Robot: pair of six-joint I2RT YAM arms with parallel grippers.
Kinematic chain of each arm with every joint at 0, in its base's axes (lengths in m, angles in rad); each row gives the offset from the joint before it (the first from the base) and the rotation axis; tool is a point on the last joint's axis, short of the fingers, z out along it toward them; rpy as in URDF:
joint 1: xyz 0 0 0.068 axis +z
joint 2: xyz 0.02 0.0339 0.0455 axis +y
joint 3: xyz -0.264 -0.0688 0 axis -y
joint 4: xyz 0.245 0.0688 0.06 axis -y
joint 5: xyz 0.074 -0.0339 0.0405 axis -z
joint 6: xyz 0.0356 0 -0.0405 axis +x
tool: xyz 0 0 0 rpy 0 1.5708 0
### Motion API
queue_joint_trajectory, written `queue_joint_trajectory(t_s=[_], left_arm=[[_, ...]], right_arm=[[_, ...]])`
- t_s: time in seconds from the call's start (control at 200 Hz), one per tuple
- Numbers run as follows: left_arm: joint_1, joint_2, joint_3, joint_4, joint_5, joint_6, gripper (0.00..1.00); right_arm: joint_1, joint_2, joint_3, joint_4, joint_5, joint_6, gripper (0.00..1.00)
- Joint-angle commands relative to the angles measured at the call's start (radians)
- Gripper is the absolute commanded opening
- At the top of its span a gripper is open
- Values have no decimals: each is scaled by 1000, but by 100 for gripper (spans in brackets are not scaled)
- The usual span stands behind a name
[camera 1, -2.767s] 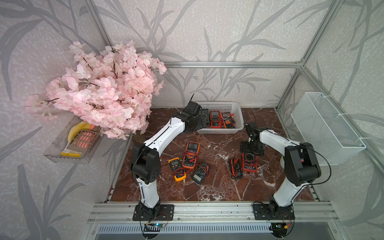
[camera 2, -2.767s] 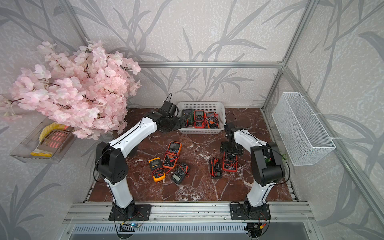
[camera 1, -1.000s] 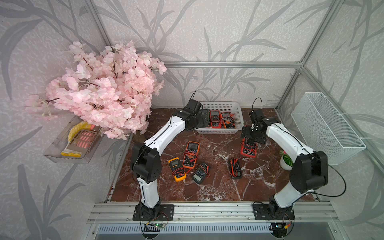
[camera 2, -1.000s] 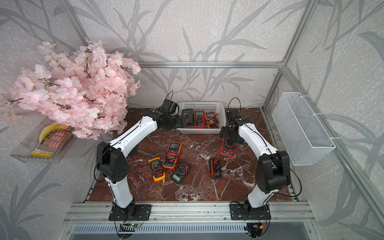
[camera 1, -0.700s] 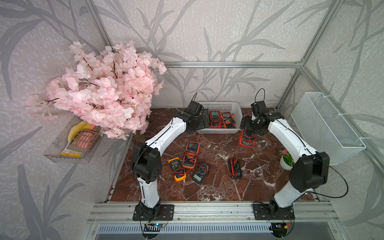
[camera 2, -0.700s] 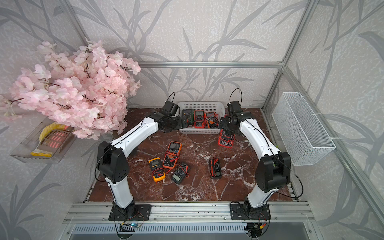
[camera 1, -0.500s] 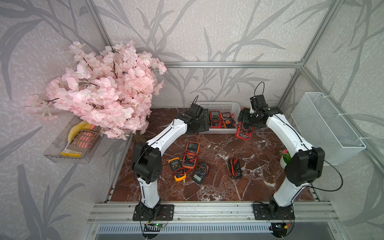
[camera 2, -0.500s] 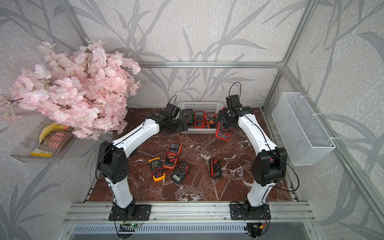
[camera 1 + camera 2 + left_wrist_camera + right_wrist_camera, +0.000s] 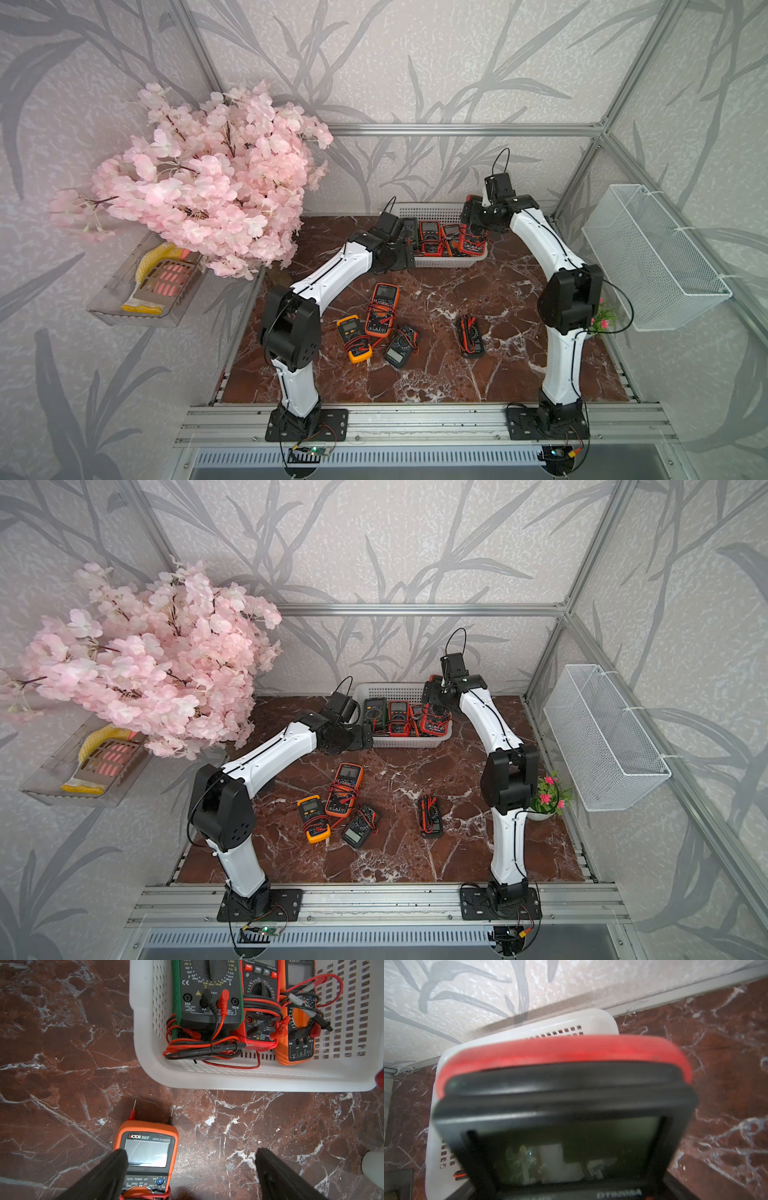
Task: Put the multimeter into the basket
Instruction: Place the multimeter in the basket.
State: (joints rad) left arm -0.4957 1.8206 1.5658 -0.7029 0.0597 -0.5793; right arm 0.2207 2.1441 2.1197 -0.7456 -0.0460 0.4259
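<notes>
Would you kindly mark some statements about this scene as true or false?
1. The right gripper holds a red-cased multimeter at one end of the low white perforated plastic basket. True.
2. The left gripper is shut on an orange multimeter. False: the left gripper is open and empty; the large orange multimeter lies on the brown marble tabletop.
3. Four multimeters lie on the tabletop outside the basket. True: that orange one, a yellow multimeter, a dark grey multimeter, a black multimeter.
4. The green-cased multimeter lies on the tabletop. False: the green-cased multimeter lies in the basket.
</notes>
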Motion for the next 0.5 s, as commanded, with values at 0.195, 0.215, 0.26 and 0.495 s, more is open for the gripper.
queue_joint_trajectory(t_s=[0.195, 0.215, 0.26, 0.495], left_arm=[[-4, -49, -15, -5, 25, -16, 100], [-4, -49, -14, -6, 23, -16, 100], [-3, -51, -13, -7, 21, -15, 100], [-2, -61, -18, -12, 18, -11, 100]], right_arm=[[11, 213, 349, -108, 11, -151, 60], [12, 227, 373, -123, 15, -159, 60], [18, 259, 415, -157, 28, -176, 61], [32, 299, 383, -175, 43, -192, 64]])
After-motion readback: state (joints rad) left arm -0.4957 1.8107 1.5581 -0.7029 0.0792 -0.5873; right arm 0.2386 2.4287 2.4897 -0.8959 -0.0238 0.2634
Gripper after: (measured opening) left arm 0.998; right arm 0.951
